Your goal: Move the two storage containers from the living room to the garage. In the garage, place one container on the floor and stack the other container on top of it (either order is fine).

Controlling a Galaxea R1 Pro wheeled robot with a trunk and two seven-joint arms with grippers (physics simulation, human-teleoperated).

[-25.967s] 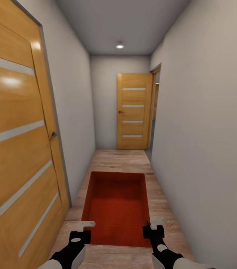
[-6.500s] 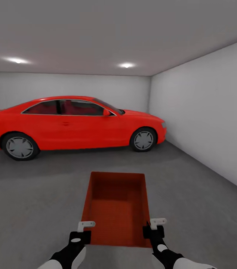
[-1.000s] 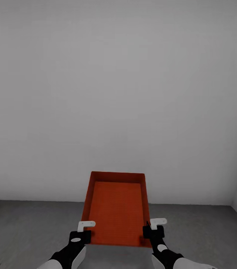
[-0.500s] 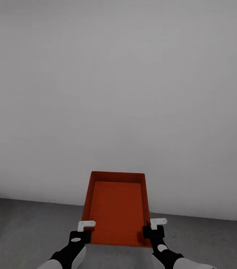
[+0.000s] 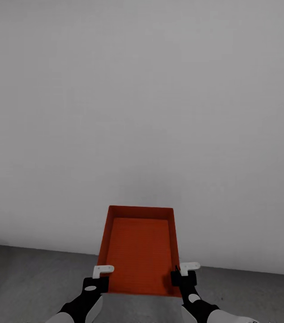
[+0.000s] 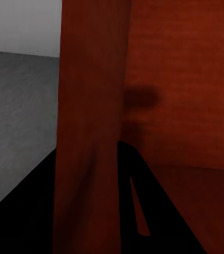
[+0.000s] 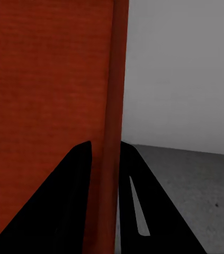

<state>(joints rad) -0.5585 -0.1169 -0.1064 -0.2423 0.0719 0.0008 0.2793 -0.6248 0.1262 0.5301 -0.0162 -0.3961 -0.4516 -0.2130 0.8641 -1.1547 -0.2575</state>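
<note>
No legible text, labels, brand marks, numbers or signs in any view.

Black wrists with white shells and oval marks end in each pincer's black fingertips.
</note>
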